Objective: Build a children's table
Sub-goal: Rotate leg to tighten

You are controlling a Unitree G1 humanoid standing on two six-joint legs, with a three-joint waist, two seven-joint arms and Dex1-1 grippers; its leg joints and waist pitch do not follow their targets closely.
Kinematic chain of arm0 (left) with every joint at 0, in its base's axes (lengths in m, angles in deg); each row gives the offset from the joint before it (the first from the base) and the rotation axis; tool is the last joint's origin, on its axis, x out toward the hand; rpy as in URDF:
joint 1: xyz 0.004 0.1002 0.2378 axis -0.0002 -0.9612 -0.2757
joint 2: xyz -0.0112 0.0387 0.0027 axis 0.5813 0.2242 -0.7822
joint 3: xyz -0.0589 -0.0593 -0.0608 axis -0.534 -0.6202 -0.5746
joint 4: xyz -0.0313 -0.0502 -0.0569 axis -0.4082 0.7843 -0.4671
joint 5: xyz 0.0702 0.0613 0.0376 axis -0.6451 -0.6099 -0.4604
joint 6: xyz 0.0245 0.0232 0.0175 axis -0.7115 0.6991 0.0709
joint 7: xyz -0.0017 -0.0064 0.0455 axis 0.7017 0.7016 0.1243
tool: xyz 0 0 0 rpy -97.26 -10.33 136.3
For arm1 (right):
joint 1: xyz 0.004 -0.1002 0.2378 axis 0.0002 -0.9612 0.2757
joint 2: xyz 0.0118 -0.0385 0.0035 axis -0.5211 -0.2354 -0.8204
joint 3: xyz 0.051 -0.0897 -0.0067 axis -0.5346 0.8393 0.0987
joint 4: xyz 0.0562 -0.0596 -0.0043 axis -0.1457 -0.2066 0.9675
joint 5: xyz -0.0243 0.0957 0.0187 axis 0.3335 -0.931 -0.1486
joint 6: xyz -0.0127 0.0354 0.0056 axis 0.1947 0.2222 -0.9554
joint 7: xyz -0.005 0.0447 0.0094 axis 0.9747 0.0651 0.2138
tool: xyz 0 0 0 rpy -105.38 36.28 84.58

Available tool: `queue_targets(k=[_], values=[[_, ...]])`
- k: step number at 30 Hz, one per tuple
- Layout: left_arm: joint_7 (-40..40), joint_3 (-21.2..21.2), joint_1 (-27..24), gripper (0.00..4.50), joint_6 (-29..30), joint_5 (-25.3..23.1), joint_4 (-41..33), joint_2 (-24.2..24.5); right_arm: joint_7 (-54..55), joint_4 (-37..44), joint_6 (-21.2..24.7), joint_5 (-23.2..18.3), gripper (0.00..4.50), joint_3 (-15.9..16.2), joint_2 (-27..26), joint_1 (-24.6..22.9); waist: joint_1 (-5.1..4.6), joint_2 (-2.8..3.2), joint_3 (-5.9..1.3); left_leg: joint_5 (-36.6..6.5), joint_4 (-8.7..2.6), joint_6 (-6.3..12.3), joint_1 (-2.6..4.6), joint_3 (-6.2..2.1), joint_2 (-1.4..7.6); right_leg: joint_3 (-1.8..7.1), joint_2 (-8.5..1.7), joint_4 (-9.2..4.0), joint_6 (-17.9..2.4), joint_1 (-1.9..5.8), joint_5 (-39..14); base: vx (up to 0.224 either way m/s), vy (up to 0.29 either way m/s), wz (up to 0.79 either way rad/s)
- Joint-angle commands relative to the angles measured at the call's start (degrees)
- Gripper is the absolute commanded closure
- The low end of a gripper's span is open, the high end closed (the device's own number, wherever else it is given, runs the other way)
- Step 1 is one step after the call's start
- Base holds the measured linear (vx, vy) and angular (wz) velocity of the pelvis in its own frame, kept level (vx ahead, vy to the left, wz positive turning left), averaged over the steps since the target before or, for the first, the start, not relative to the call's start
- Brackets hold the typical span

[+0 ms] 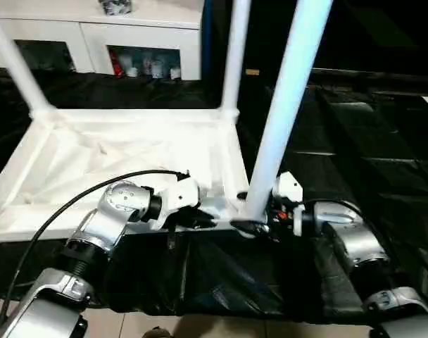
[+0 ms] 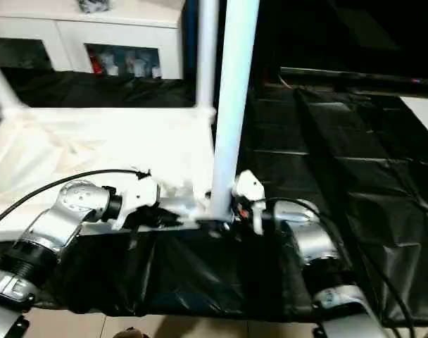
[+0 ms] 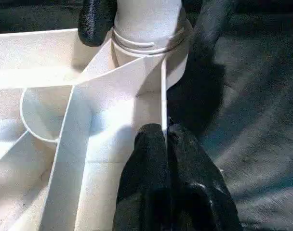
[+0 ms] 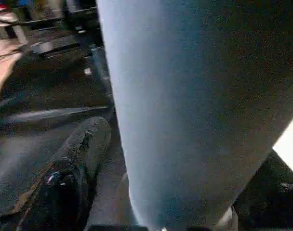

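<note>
white table top (image 1: 122,151) upside down on black-draped tabletop (image 1: 355,141), ribbed underside up. three legs upright in corner sockets: near leg (image 1: 288,98), far leg (image 1: 235,56), far left leg (image 1: 13,63). left gripper (image 3: 166,132) pressed together, pinching thin rim wall beside near socket. right gripper (image 4: 137,192) spread wide around base of near leg, one finger (image 4: 74,163) just beside tube.

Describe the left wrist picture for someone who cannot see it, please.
The left pincer is shut on a thin upright rib of the white table top, beside the corner socket holding a leg. The right pincer's black fingers flank that leg.
</note>
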Motion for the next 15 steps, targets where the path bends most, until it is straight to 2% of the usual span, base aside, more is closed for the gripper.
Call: queue_targets(k=[1,2,8,15], values=[[0.0,0.4,1.7,4.50,-1.0,-0.5,0.7,0.6,-4.7,1.2,1.6,0.3,1.03,3.6,-0.1,-1.1,-0.12,-0.12,-3.15,-12.0,-3.58,3.48,0.04,0.48,1.14,1.64,-2.28,-3.42,-14.1,2.76,-6.1,0.000,0.000,0.00],[0.4,0.4,1.8,4.50,-1.0,-0.4,0.8,1.0,-5.6,1.4,2.2,0.2,1.03,3.9,0.2,-1.1,-0.05,-0.35,-3.17,-11.6,-3.56,3.40,0.06,0.51,1.09,1.63,-2.26,-3.39,-14.0,2.78,-6.3,0.000,0.000,0.00],[1.9,0.2,2.3,4.50,-1.8,0.1,1.7,2.1,-8.6,2.5,4.9,-0.2,1.46,4.7,1.2,-1.0,0.14,-0.47,-3.22,-11.4,-3.55,3.04,0.19,0.53,1.14,1.63,-2.33,-3.34,-14.1,2.67,-6.3,0.000,0.000,0.00],[2.1,0.3,2.3,4.50,-2.0,0.3,2.0,2.1,-9.1,3.4,5.9,-0.5,2.04,5.0,1.2,-1.4,0.39,-0.51,-3.28,-10.8,-3.46,3.00,0.24,0.55,1.11,1.62,-2.33,-3.21,-14.0,2.69,-5.6,0.000,0.000,0.00]])
